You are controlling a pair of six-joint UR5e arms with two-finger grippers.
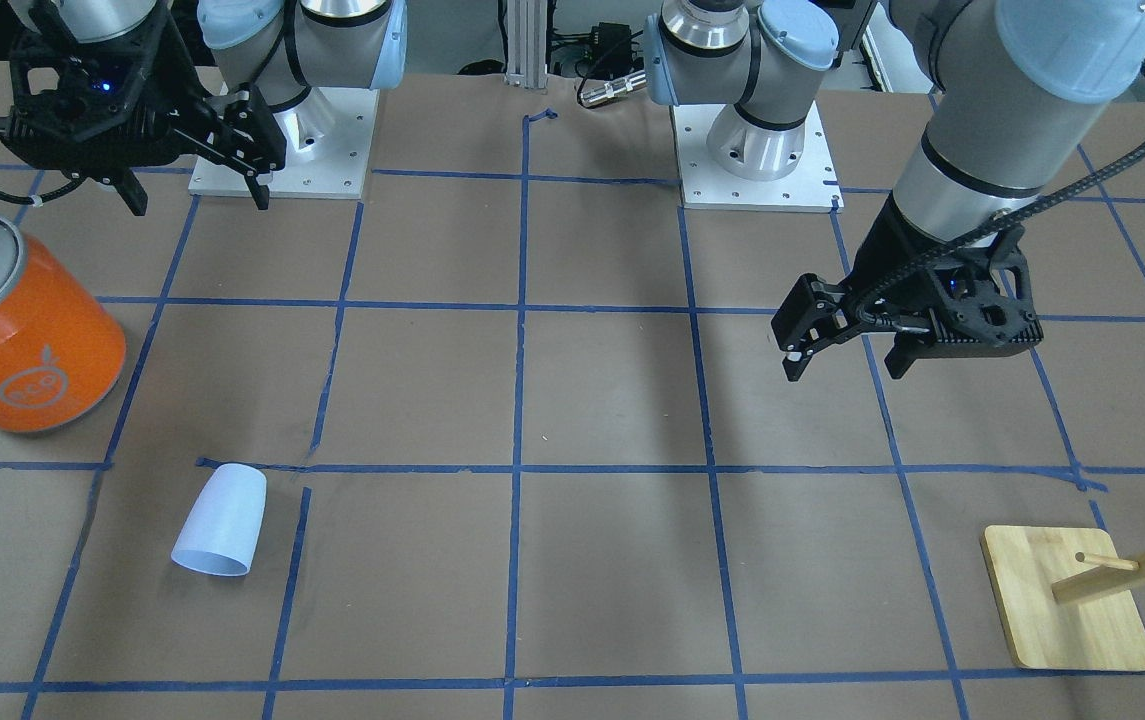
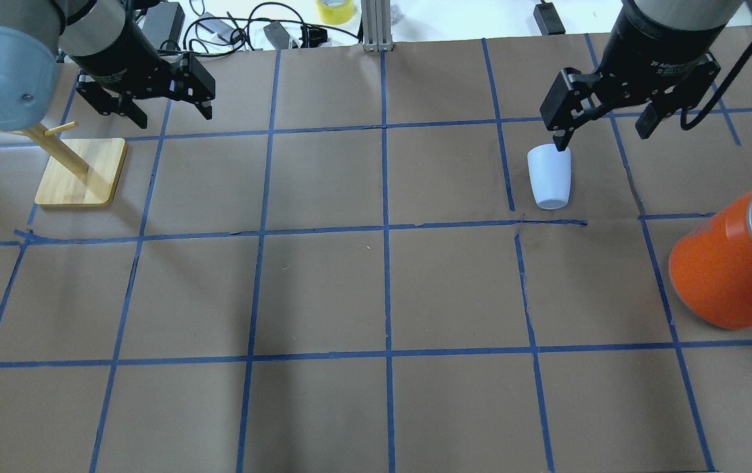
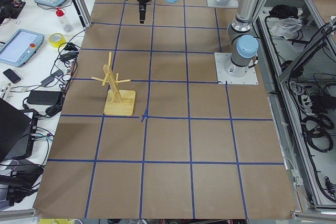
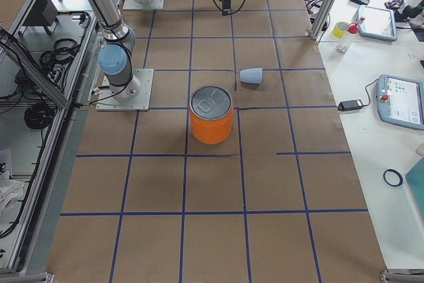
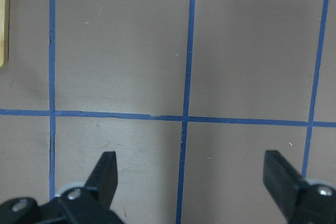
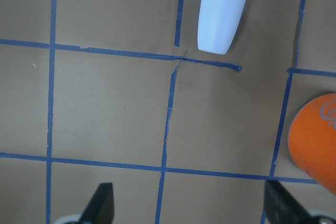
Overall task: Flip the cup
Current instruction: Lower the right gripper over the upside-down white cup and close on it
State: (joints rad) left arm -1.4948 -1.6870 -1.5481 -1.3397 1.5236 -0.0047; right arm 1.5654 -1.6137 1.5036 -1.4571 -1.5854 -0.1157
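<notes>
The cup [image 6: 220, 19] lay on its side, well ahead of the fingers of the right gripper [image 6: 191, 208], not between them. This gripper and the left gripper [image 5: 191, 182] were both spread wide and held nothing. In my judgement the flip was not begun: approach, grasp and turning all remained.

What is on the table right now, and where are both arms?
cup: one, pale blue-white, on the robot's right half, lying on its side with the rim pointing away from the robot.
can: one, orange with a silver top, upright, right of the cup and nearer the robot.
wooden peg stand: one, light wood, on the far left.
tape roll: one, yellow, beyond the table's far edge.
table: one, brown with a blue tape grid.
left arm: one, grey, raised beside the stand, jaws open and empty.
right arm: one, grey, raised above the cup's area, jaws open, not touching the cup.
</notes>
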